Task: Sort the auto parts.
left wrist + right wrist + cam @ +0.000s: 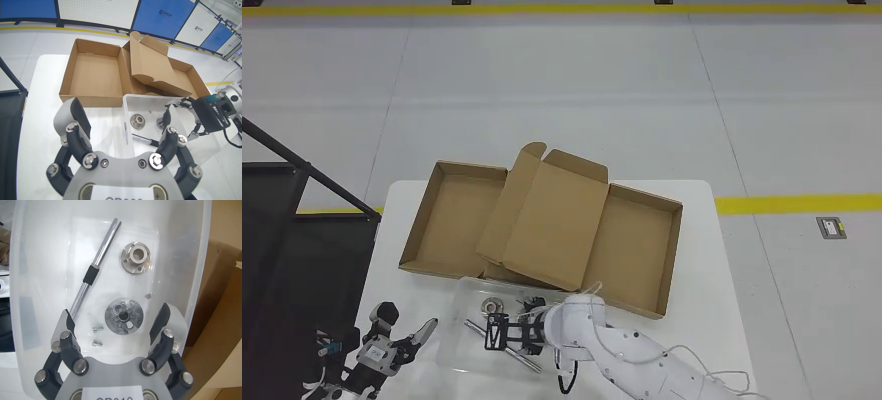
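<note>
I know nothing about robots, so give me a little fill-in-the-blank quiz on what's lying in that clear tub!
The metal rod wears a band coloured ____.
Next to the cast disc lie ____ small bolts.
The right gripper hangs over the clear tub with its jaws ____.
Missing words: black; two; open.

Right hand (pixel 498 332) hangs over the clear bin (pixel 457 350), just before the cardboard box (pixel 637 250).

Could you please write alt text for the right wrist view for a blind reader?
The open right gripper hangs over a clear plastic bin holding a slotted grey metal disc, a flanged steel hub, a chrome rod and two small bolts.
</note>
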Controlling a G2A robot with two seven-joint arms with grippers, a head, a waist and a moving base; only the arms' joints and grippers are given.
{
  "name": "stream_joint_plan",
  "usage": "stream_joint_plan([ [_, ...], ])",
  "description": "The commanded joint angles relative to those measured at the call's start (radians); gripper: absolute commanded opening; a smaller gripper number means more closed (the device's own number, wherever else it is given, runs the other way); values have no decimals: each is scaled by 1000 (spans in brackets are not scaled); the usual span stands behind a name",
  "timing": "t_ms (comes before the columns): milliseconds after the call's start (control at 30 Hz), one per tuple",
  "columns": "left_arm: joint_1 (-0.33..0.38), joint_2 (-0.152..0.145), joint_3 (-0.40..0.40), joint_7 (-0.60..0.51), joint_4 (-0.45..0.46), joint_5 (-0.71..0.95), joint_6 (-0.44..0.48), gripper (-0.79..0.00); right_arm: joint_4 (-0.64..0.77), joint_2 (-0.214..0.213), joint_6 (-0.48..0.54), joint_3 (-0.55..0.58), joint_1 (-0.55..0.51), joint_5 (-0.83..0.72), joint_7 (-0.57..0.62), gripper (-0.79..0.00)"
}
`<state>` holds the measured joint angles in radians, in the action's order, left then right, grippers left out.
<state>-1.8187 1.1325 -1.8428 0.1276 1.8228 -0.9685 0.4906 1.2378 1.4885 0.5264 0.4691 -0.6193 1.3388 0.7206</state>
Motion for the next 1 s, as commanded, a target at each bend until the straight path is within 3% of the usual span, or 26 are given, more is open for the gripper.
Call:
stream_joint_plan([
  [0, 0, 0, 0, 0, 0, 0, 0, 0, -28, 11, 3, -4, 12, -8, -1, -40],
  [33, 0, 0, 0, 0, 0, 0, 0, 0, -41, 16, 7, -6, 17, -13, -5, -182],
  [67, 0, 0, 0, 0, 0, 0, 0, 0, -57, 21, 8, -6, 23, -16, -7, -400],
  [100, 0, 0, 0, 0, 0, 0, 0, 0, -69, 26, 8, -7, 28, -19, -9, -400],
  [133, 0, 0, 0, 0, 0, 0, 0, 0, -79, 30, 9, -7, 31, -21, -12, -471],
  [200, 0, 0, 0, 0, 0, 0, 0, 0, -96, 36, 5, -2, 36, -26, -29, -711],
  [233, 0, 0, 0, 0, 0, 0, 0, 0, -103, 38, 2, 1, 36, -25, -34, -785],
  [467, 0, 0, 0, 0, 0, 0, 0, 0, -98, 33, 11, 28, 21, -4, -28, -785],
  [633, 0, 0, 0, 0, 0, 0, 0, 0, -19, 15, 27, 58, -16, 28, -48, -785],
  [833, 0, 0, 0, 0, 0, 0, 0, 0, 241, -48, 75, 146, -132, 132, -98, -785],
  [967, 0, 0, 0, 0, 0, 0, 0, 0, 504, -112, 124, 296, -272, 197, -141, -785],
])
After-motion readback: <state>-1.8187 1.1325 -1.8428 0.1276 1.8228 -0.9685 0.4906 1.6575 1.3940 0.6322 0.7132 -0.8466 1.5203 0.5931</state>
